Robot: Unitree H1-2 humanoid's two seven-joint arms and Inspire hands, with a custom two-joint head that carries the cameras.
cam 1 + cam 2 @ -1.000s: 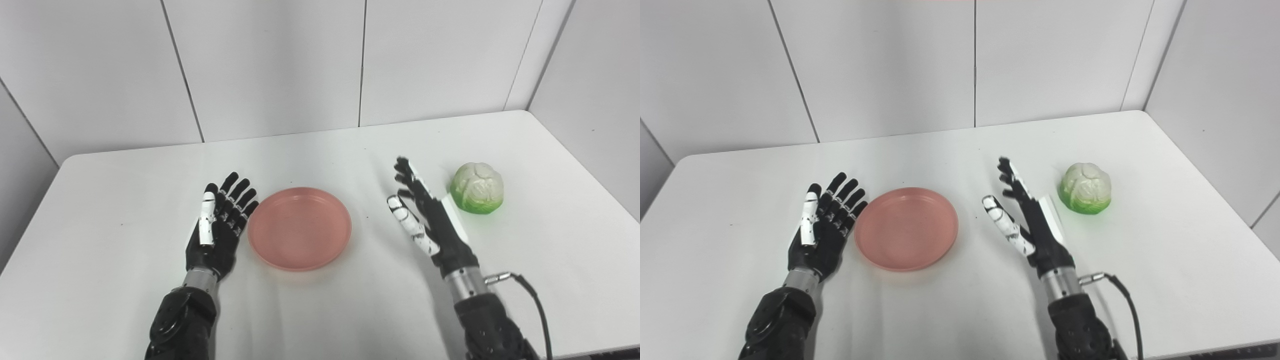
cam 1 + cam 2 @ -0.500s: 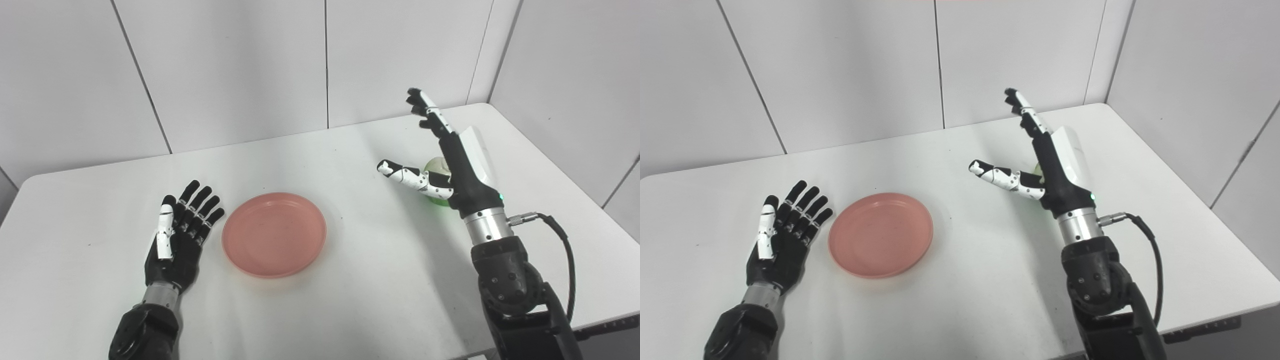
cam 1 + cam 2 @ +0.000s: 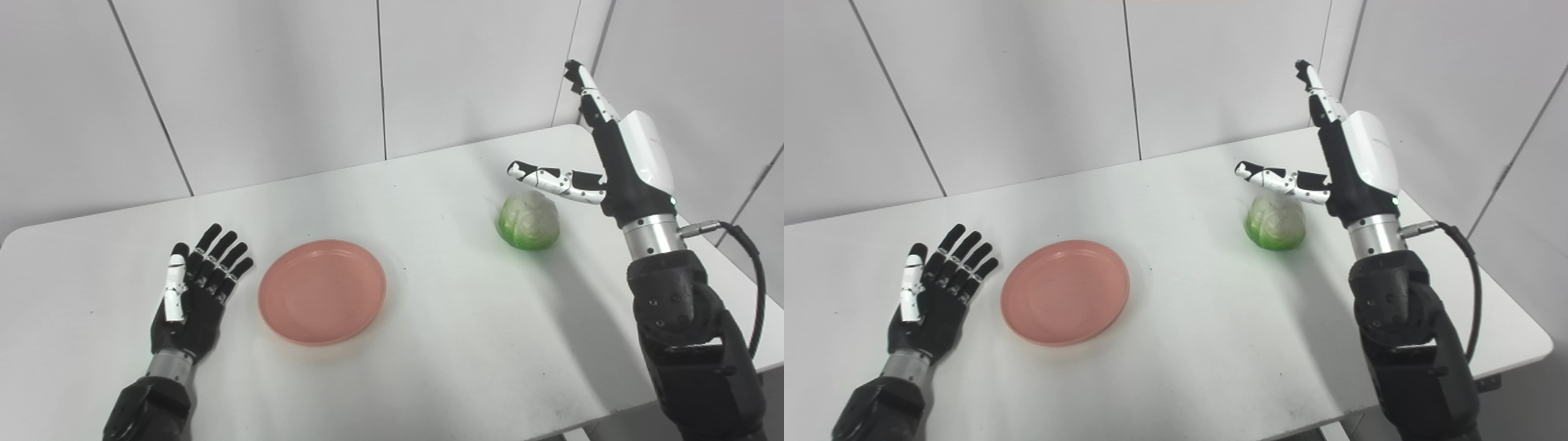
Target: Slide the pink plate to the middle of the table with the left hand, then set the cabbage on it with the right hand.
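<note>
— Sitting flat on the white table [image 3: 429,343], the pink plate [image 3: 322,291] lies left of the table's middle, and nothing is on it.

— And the left hand?

— The left hand [image 3: 195,293] is held palm-up above the table just beside the plate's left rim, apart from it by a narrow gap. Its fingers [image 3: 228,262] are spread and straight, pointing away from the robot and a little toward the plate; it holds nothing.

— Where is the cabbage?

— The cabbage [image 3: 528,220] stands on the table well to the right of the plate, toward the far right corner. It is pale on top and bright green at the base.

— Is the right hand on it?

— No. The right hand [image 3: 614,160] is raised above the table, just right of and above the cabbage. Its fingers [image 3: 1318,92] point forward and a little up against the grey wall panels [image 3: 257,86], and the white thumb [image 3: 545,179] sticks out to the left over the top of the cabbage. The hand is wide open and empty. In both views the thumb looks clear of the cabbage, though close over it.

— Anything else?

— A black cable [image 3: 750,269] loops from the right wrist down beside the forearm.
</note>
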